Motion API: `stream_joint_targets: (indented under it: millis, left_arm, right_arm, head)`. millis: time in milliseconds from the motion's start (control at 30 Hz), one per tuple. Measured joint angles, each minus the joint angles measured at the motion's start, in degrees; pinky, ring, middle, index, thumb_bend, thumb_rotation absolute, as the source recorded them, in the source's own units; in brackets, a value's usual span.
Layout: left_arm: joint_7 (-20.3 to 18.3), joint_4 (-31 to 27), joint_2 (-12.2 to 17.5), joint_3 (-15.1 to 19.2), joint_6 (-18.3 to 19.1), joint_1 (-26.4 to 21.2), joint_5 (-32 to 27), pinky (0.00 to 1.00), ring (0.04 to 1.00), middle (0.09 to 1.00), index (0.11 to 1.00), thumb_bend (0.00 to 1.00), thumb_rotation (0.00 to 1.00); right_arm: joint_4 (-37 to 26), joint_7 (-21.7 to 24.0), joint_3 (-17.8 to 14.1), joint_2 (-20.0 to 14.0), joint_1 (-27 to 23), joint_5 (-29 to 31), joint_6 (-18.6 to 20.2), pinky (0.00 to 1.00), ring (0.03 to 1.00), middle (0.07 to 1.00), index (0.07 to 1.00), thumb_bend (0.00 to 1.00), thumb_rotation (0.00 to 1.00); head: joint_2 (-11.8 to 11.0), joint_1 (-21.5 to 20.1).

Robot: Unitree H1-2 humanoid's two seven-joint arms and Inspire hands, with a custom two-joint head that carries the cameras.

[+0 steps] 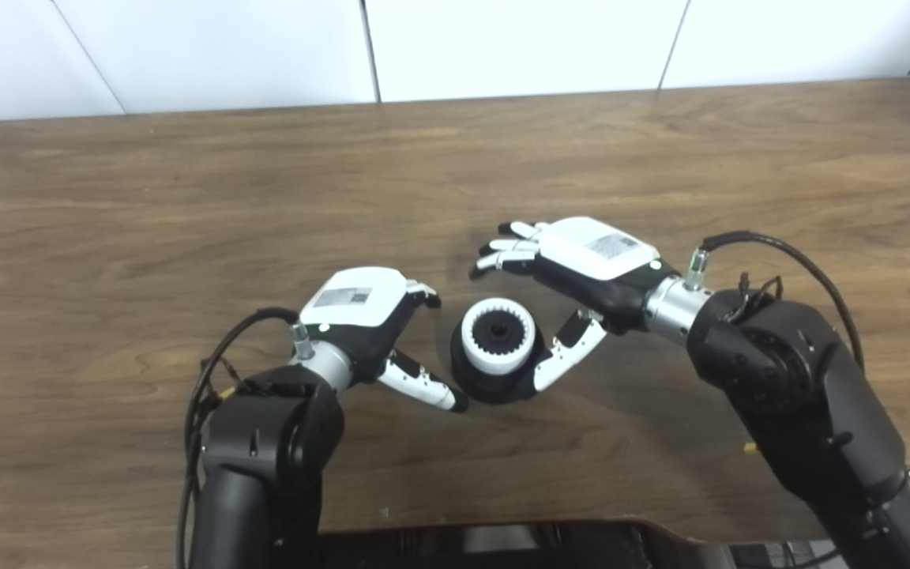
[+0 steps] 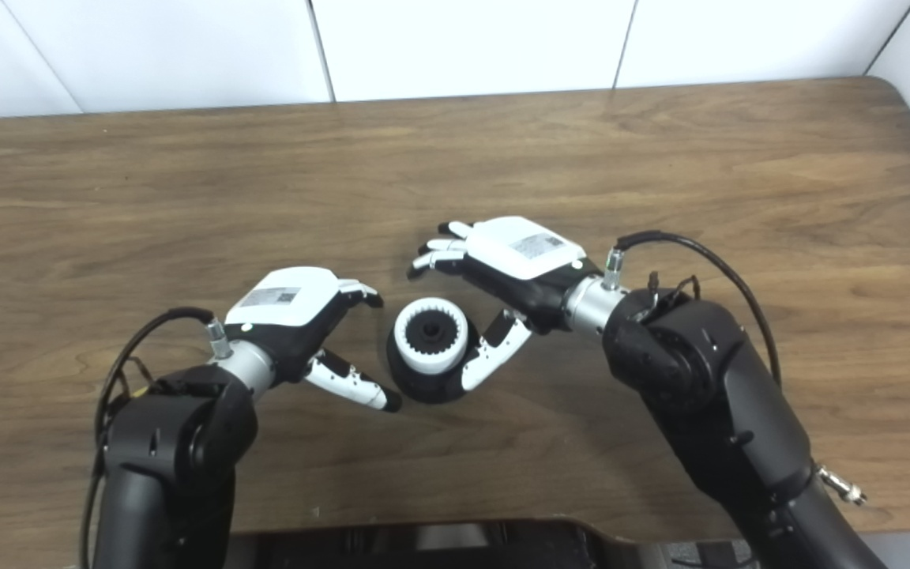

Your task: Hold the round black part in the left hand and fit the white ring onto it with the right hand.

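Note:
The round black part [image 1: 494, 386] stands on the wooden table [image 1: 186, 197] near its front middle, with the white toothed ring [image 1: 498, 337] seated on top of it. My left hand [image 1: 372, 316] is just left of the part, open, its thumb reaching toward the black base without gripping it. To the right of the part is my right hand [image 1: 573, 273], also open. Its fingers spread above and behind the ring, and its thumb rests close beside the base on the right. Neither hand holds anything.
The table's far edge meets a white panelled wall [image 1: 502, 47]. A dark edge of the robot's body [image 1: 502, 545] lies along the near side. Cables loop beside both wrists.

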Motion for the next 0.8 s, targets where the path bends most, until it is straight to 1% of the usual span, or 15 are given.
stream_joint_targets:
  millis: [100,133,267,433,567,700,800]
  left_arm:
    - [-1.4,-0.2,0.2,1.2,0.0,-0.5,-0.5,1.0,0.966,0.924,0.865,1.0,0.5]
    - [-1.6,-0.2,0.3,1.6,0.0,-0.6,-0.8,1.0,0.961,0.919,0.877,1.0,0.5]
    - [-1.8,-0.7,1.1,3.8,0.1,-0.9,-1.7,1.0,0.953,0.913,0.913,1.0,0.49]
    - [-1.8,-2.0,2.2,6.3,0.5,-1.3,-3.2,1.0,0.953,0.921,0.928,1.0,0.49]
    - [-2.6,-2.5,3.6,7.8,0.8,-1.8,-5.3,1.0,0.968,0.942,0.942,1.0,0.49]
    - [-3.2,-4.2,6.1,9.9,1.4,-3.2,-7.9,0.99,0.967,0.951,0.967,1.0,0.51]
    - [-3.2,-4.2,8.6,10.9,1.7,-3.9,-9.0,0.98,0.963,0.948,0.959,1.0,0.52]
  right_arm:
    - [0.0,0.0,-0.4,0.3,0.0,0.2,0.1,0.98,1.0,0.948,0.863,1.0,0.48]
    - [0.0,0.0,-0.6,0.3,0.0,0.3,0.1,0.97,1.0,0.964,0.868,1.0,0.48]
    - [0.2,-0.4,-1.7,0.4,0.0,1.2,0.2,0.95,1.0,0.997,0.881,1.0,0.49]
    - [0.2,-0.8,-2.8,0.4,-0.3,2.2,0.5,0.94,1.0,1.0,0.894,1.0,0.5]
    - [0.1,-0.8,-3.6,0.4,-0.9,2.3,2.2,0.95,1.0,1.0,0.903,1.0,0.51]
    - [-0.1,-0.8,-4.4,-0.2,-1.4,2.5,3.3,0.95,1.0,1.0,0.905,1.0,0.49]
    - [-0.2,-0.7,-4.9,-1.1,-1.7,3.0,4.2,0.94,1.0,1.0,0.903,1.0,0.49]
  head:
    - [-0.2,0.0]
    - [-0.3,0.0]
    - [-0.8,0.0]
    - [-1.1,0.0]
    - [-1.5,-0.1]
    - [-1.9,0.1]
    - [-2.1,0.1]
